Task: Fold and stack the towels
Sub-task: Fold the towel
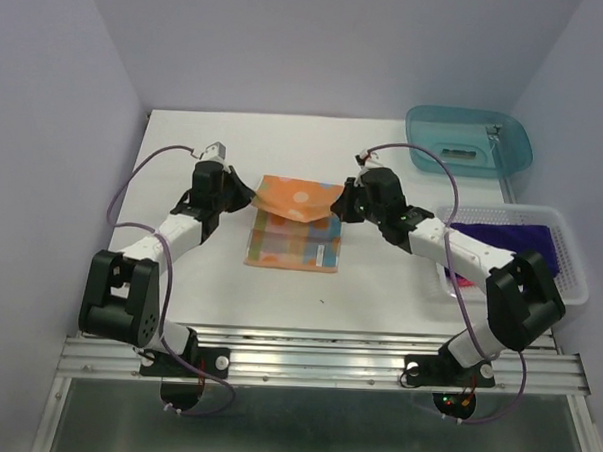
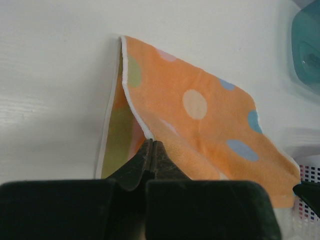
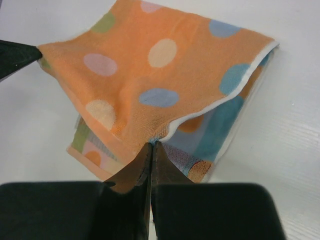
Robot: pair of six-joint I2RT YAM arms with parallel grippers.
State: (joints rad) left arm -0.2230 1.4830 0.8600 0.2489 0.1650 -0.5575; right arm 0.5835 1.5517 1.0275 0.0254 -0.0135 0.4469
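Note:
The orange towel (image 1: 295,222) with pale dots lies mid-table, its far part raised and turned over the patterned near part. My left gripper (image 1: 245,196) is shut on the raised left corner, seen close in the left wrist view (image 2: 151,143) against the orange towel (image 2: 200,110). At the right corner my right gripper (image 1: 340,204) is shut on the cloth as well (image 3: 152,145), with the orange towel (image 3: 150,75) spread ahead of it. The dark purple towel (image 1: 509,241) lies in the white basket (image 1: 569,283). A sliver of pink-red towel (image 1: 459,280) shows under the right arm.
A teal plastic tub (image 1: 470,141) stands at the back right corner, behind the basket. White walls close the table on the left, back and right. The metal rail with both arm bases runs along the near edge.

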